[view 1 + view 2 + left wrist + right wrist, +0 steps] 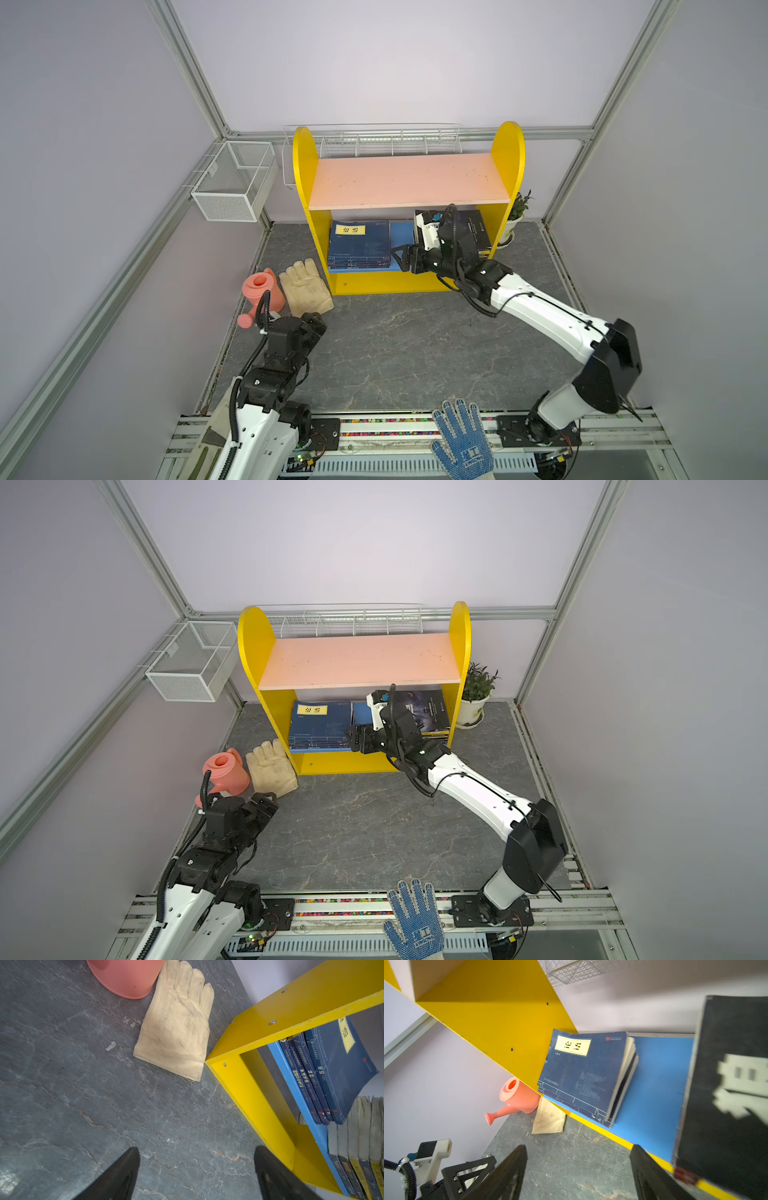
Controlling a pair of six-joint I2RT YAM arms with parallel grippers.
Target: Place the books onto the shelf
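The shelf (509, 158) (251, 646) stands at the back of the table, and its pink upper board (409, 180) is bare. On its blue lower board (654, 1088) a stack of navy books (359, 245) (318, 725) (340, 1068) (581, 1076) lies at the left. A dark stack of books (478, 230) (428, 710) (726, 1084) lies at the right, partly behind my right arm. My right gripper (399, 257) (353, 737) (579, 1147) hangs open and empty at the front of the lower tier, between the two stacks. Left of the shelf, my left gripper (316, 322) (266, 802) (196, 1149) is open over bare table.
A pink watering can (264, 293) and a beige glove (305, 286) lie left of the shelf, close to my left gripper. A potted plant (515, 216) stands right of the shelf. A blue dotted glove (461, 440) lies at the front edge. A mesh basket (235, 180) and a wire rack (374, 139) hang on the walls.
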